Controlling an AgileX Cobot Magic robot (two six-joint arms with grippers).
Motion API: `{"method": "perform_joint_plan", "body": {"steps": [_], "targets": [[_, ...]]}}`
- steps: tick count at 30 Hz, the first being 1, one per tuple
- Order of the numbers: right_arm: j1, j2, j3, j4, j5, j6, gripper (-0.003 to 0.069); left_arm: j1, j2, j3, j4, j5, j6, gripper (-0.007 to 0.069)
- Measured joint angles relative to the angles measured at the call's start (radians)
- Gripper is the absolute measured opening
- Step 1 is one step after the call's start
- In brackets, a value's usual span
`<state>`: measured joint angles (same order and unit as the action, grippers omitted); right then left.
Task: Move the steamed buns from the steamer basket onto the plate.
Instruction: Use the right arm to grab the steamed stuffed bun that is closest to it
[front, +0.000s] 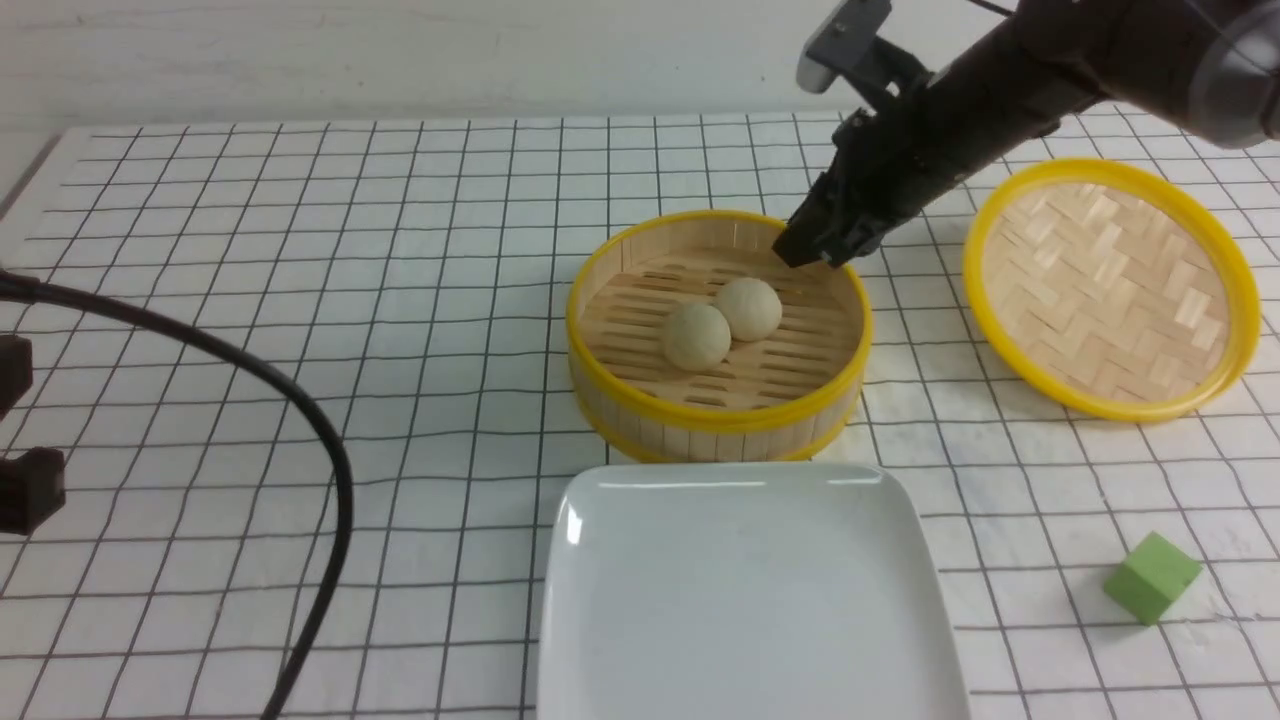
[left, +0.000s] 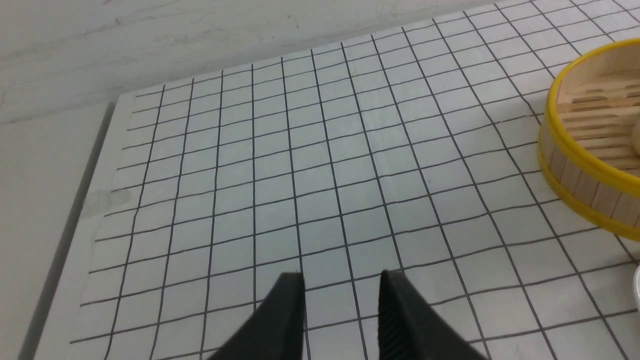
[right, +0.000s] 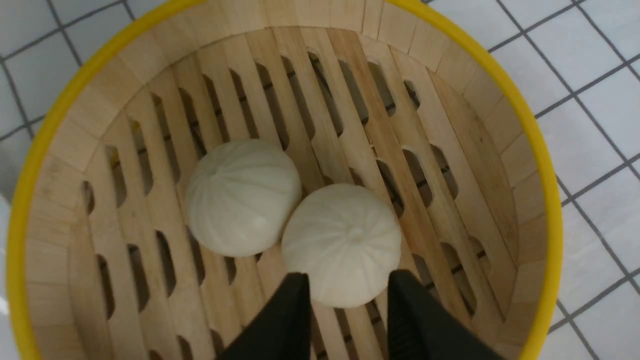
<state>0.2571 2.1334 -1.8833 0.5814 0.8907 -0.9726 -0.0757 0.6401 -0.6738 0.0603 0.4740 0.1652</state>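
Front, right claw (front: 815, 250): poised above the far inner wall of the steamer basket (front: 715, 415), tips angled down.
Front, steamed buns (front: 696, 335): both on the basket floor, touching each other.
Front, plate (front: 745, 600): bare, just in front of the basket on the counter (front: 300, 250).
Left wrist, left claw (left: 342, 310): fingers parted, nothing between, over bare counter, apart from the basket.
Right wrist, right claw: fingers spread, gripping nothing, tips just short of the far bun.
Step in hand: probably the reach for that bun.
Doing it well: straddle the widest part, slip one finger in beside the neighbouring bun without nudging it, squeeze softly, lift clear of the yellow rim before swinging toward the plate.
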Motion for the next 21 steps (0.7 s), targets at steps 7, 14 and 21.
{"method": "perform_joint_plan", "body": {"steps": [7, 14, 21], "targets": [[0.0, 0.058, -0.004, -0.002, -0.058, -0.056, 0.0242, 0.0, -0.001, 0.0, 0.0, -0.033, 0.0, 0.0242], [0.022, 0.076, -0.006, 0.002, -0.072, -0.068, 0.0242, 0.0, -0.001, 0.0, 0.001, -0.036, 0.0, 0.0242], [0.04, 0.076, -0.006, 0.029, -0.074, -0.073, 0.0242, 0.0, -0.001, 0.0, 0.002, -0.036, 0.0, 0.0242]]}}
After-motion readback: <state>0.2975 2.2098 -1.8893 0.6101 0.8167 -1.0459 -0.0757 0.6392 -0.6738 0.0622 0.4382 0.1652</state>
